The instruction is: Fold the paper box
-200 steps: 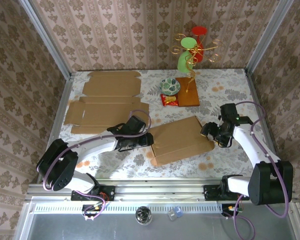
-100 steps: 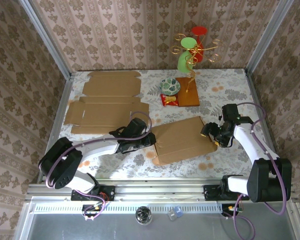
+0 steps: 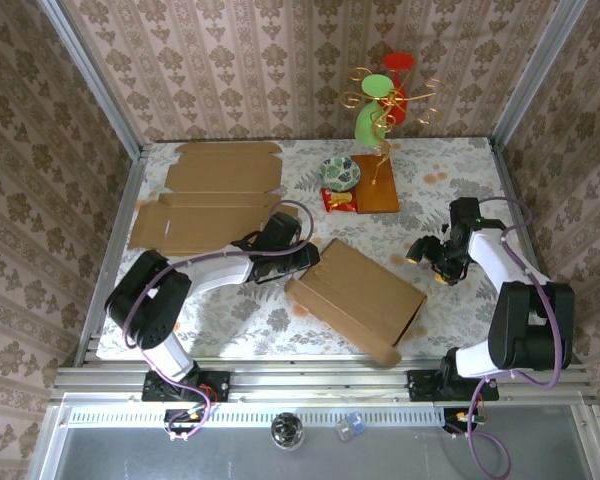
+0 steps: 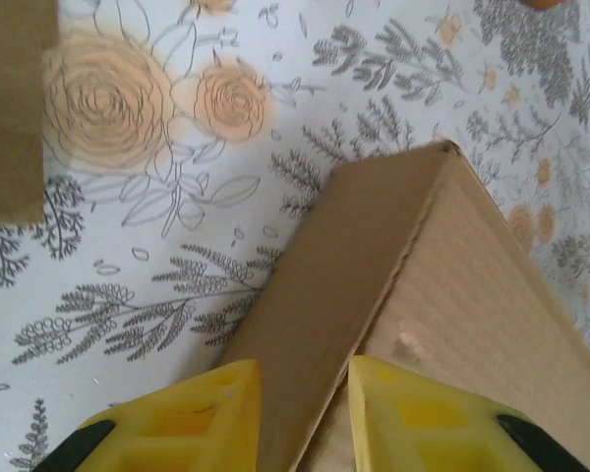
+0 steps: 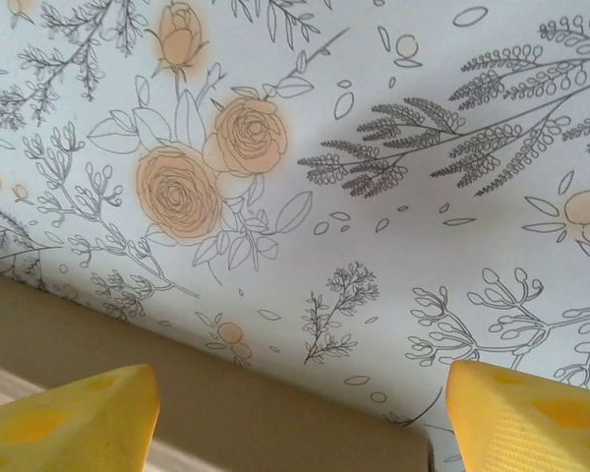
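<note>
The brown paper box (image 3: pixel 360 295) lies slantwise in the middle of the flowered table, a half-folded shell with one flap hanging toward the near edge. My left gripper (image 3: pixel 308 260) is at the box's far left corner. In the left wrist view its yellow fingers (image 4: pixel 202 418) stand on either side of the box's side wall (image 4: pixel 324 295), part open. My right gripper (image 3: pixel 423 255) hovers just off the box's right side, open. In the right wrist view its fingers (image 5: pixel 74 423) are wide apart, with a strip of the box (image 5: pixel 226 413) low between them and touching neither.
Flat cardboard sheets (image 3: pixel 215 205) lie at the back left. A wire stand with green and red discs (image 3: pixel 380 110) rises from a wooden base (image 3: pixel 375 195) at the back, beside a patterned bowl (image 3: pixel 340 172) and a red packet (image 3: pixel 338 201). Patterned walls close three sides.
The box has swung round on the table, its right end moving toward the near edge. My left gripper moved toward the back and a little right while its jaws narrowed. My right gripper drew slightly away from the box.
</note>
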